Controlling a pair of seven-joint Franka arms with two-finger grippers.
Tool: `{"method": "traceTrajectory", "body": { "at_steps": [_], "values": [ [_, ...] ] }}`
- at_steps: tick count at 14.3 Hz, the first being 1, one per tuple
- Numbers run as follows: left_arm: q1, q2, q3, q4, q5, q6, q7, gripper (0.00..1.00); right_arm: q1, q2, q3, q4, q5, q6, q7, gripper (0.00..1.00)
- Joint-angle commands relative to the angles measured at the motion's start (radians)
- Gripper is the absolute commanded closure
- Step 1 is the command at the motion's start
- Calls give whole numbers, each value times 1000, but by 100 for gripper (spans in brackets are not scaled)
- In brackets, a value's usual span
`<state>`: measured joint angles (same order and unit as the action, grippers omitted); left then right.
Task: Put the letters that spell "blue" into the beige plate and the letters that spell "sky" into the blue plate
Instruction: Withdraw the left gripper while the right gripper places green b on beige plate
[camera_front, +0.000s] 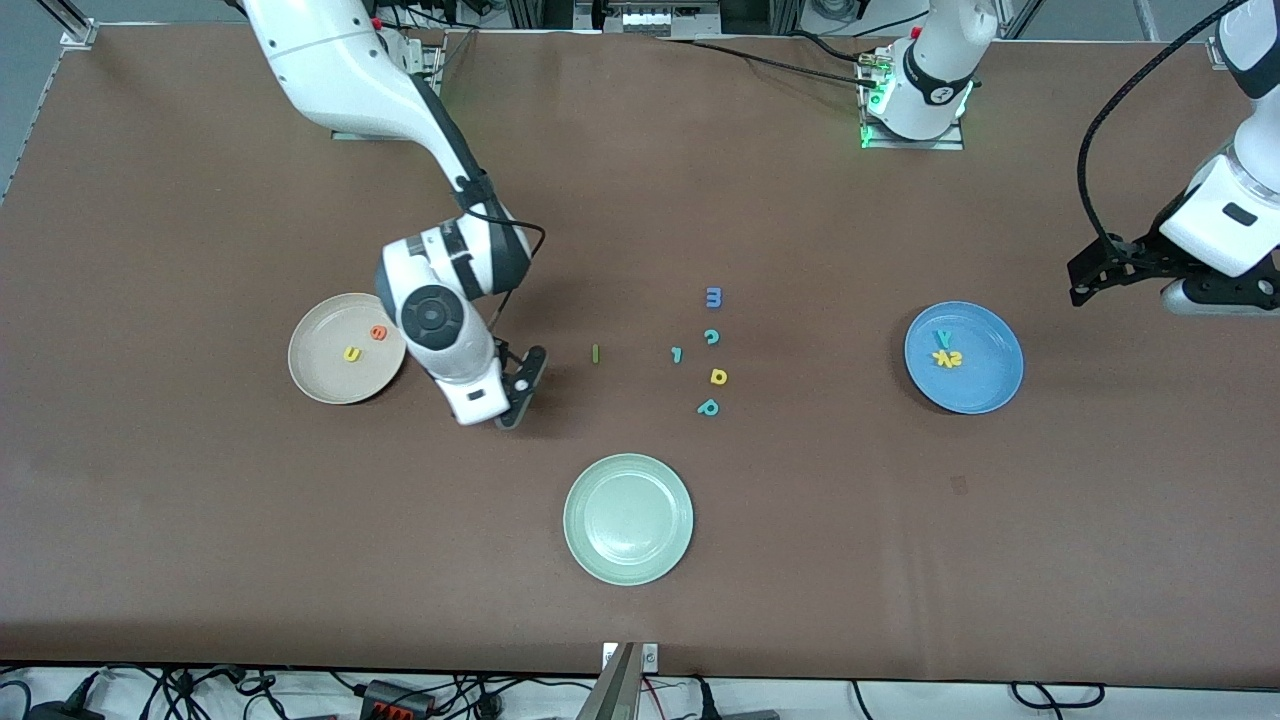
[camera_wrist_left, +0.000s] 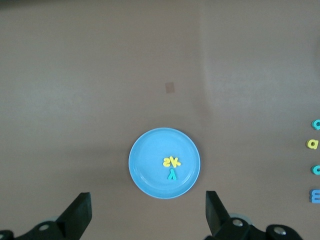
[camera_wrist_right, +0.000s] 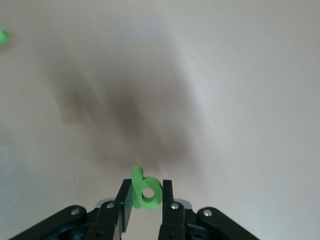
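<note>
- Sitting toward the right arm's end of the table, the beige plate (camera_front: 322, 375) already holds the yellow u (camera_front: 352, 353) and the orange e (camera_front: 378, 333).
- Just beside that plate, over bare table, the right gripper (camera_front: 520, 385) pinches the green b (camera_wrist_right: 145, 189), its stem upright between the jaws.
- Judged from here, the b's drop spot lies toward the plate, away from the thin green l (camera_front: 595, 354), which lies with its long axis running nearer-to-farther from the camera.
- Over by the blue plate (camera_front: 990, 395), where s (camera_front: 955, 358), k (camera_front: 941, 360) and y (camera_front: 942, 340) lie, the left gripper (camera_wrist_left: 147, 212) waits spread wide.

Foam letters only: s, k, y in blue plate (camera_front: 1000, 385); no labels.
</note>
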<state>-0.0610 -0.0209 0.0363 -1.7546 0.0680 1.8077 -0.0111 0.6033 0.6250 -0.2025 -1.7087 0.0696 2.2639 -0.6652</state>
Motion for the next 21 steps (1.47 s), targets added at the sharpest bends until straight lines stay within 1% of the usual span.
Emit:
{"method": "traceTrajectory", "body": {
  "at_steps": [1, 2, 3, 4, 6, 8, 10, 13, 16, 17, 18, 20, 21],
  "values": [
    [12, -39, -12, -48, -20, 21, 33, 0, -11, -149, -41, -184, -2, -3, 256, 91],
    [41, -39, -39, -48, -20, 19, 33, 0, -10, -175, -70, -225, -4, -4, 321, 91],
    [70, -40, -83, -45, -20, 16, 28, 0, -11, -198, -87, -265, 1, -4, 350, 91],
    [81, -39, -98, -42, -20, -1, 26, 0, -11, -215, -116, -305, 1, -4, 418, 91],
    [81, -36, -98, -40, -20, -7, 25, 0, -11, -235, -162, -363, 1, -4, 533, 91],
    [82, -28, -98, -32, -20, -13, 26, 0, -36, -238, -201, -400, 1, -3, 559, 91],
    [83, -28, -102, -31, -20, -14, 23, 0, -107, -235, -203, -402, -1, -9, 559, 91],
    [84, -28, -95, -31, -20, -31, 29, 0, -132, -234, -204, -423, 1, -12, 562, 90],
    [84, -28, -95, -29, -20, -36, 31, 0, -169, -214, -203, -436, 1, 2, 562, 85],
    [84, -28, -95, -29, -20, -37, 31, 0, -174, -208, -203, -434, 2, 3, 564, 50],
    [84, -28, -93, -26, -20, -36, 31, 0, -172, -209, -204, -425, 6, -6, 568, 0],
    [84, -22, -99, -17, -20, -37, 26, 0, -151, -232, -198, -398, 4, -44, 628, 0],
    [84, -22, -101, -17, -20, -39, 23, 0, -123, -248, -193, -363, 4, -102, 675, 0]
  ]
}}
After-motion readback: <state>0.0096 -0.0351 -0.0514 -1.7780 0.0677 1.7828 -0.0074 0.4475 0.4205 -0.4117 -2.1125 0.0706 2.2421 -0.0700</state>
